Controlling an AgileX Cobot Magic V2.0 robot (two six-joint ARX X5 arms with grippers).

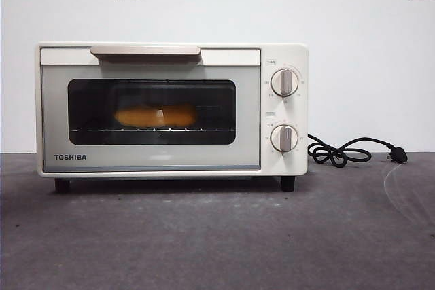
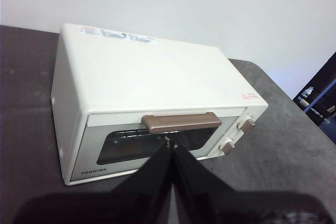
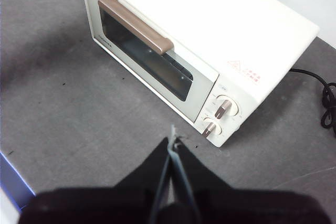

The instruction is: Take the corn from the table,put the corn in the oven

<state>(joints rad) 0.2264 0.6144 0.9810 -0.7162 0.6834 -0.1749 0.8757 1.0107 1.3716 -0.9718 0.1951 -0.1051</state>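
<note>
A: Where's the corn (image 1: pixel 156 115)?

B: Inside the oven (image 1: pixel 170 110), lying on its side on the wire rack (image 1: pixel 153 129), seen through the glass in the front view. Door (image 1: pixel 149 117) looks closed. Nothing of it left on the surface (image 1: pixel 217 236).

A: So the task's done?

B: I'd judge so, going by how things lie.

A: Tools?

B: Left tool (image 2: pixel 170 148) has its jaws pressed together, empty, hanging above and in front of the door handle (image 2: pixel 181 121), clear of it. Right tool (image 3: pixel 172 148) also has jaws together, nothing between them, over bare surface in front of the knob end (image 3: pixel 218 116). Neither shows in the front view.

A: If we had to regrip the corn?

B: My guess: light hollow plastic, stiff, won't crush. Glossy skin, so slippery; the bumps should give the jaws some bite. It tapers, so I'd take it across the thick middle, not near an end, or it could squirt out. It's round, so it may roll on the rack wires when nudged. Glass tint blurs it; can't tell which end the stub is.

A: Access?

B: Door first, by the bar handle. Cord (image 1: pixel 343 152) is off to the side, no snag.
</note>
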